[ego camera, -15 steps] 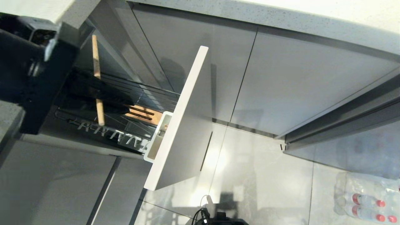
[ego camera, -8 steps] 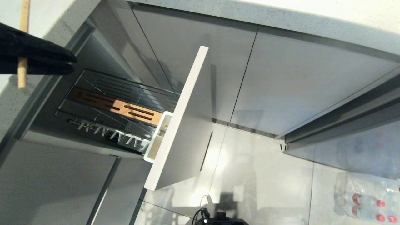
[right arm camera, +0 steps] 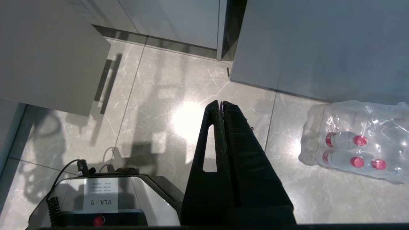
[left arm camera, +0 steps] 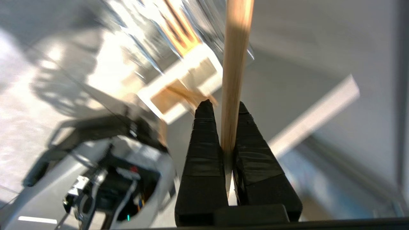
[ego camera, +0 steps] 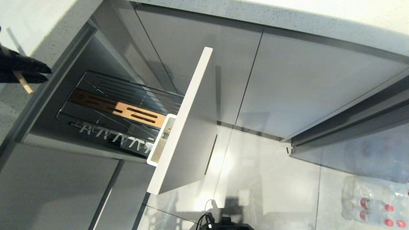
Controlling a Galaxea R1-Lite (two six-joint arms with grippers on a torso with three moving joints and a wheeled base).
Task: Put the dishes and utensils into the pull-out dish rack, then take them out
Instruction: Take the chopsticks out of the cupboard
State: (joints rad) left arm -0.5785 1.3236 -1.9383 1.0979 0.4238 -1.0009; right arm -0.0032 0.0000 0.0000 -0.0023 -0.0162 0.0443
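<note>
My left gripper point(ego camera: 47, 73) sits at the far left edge of the head view, over the countertop point(ego camera: 38, 19) and left of the pull-out dish rack point(ego camera: 127, 92). It is shut on one light wooden chopstick point(ego camera: 24, 83), whose lower end pokes out below the fingers. In the left wrist view the chopstick point(left arm camera: 235, 64) runs up between the black fingers of the gripper point(left arm camera: 223, 107). The rack's wooden strip point(ego camera: 127, 111), white pronged tray point(ego camera: 118, 138) and white utensil cup point(ego camera: 161, 140) show nothing pink. The dishes and the spoon are out of view. My right gripper point(right arm camera: 221, 102) hangs shut over the floor.
The rack's pale front panel point(ego camera: 191, 121) juts out over the tiled floor. Grey cabinet fronts point(ego camera: 287, 80) run along the back under the countertop. A shrink-wrapped pack of water bottles point(ego camera: 374, 204) lies on the floor at the right. My base point(right arm camera: 105, 198) is below.
My left gripper has lifted the chopstick out of the rack and carried it left over the countertop, nearly out of the head view. The chopstick now tilts. The right arm has stayed still.
</note>
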